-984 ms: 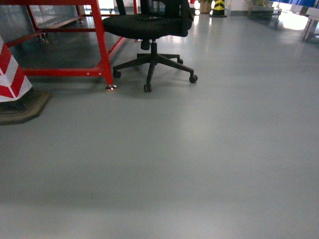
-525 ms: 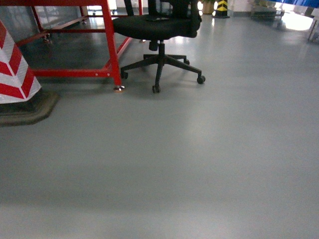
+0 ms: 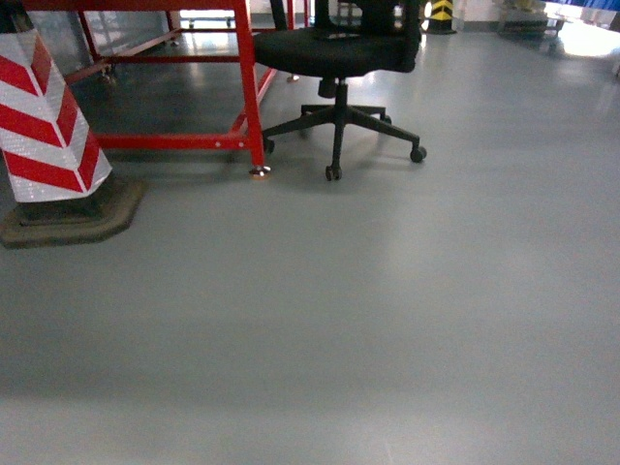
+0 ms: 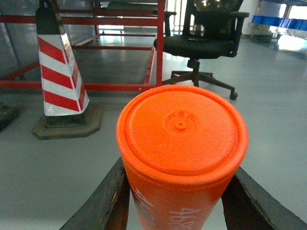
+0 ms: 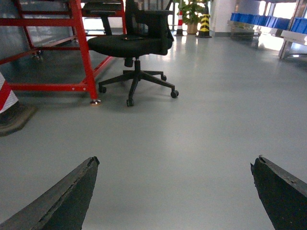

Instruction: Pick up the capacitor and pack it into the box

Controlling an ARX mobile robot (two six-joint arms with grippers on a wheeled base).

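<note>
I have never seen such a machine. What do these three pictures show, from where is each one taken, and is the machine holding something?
It is a wheeled robot with two arms, each ending in a claw. One picture comes from a camera on the robot's head. It shows a grey floor, a black office chair, a red metal frame and a red-and-white striped cone. The other two come from cameras on the wrists. The left claw is shut on an orange round piece, the capacitor, seen from very near. The right claw is open and empty. The box is in no picture.
</note>
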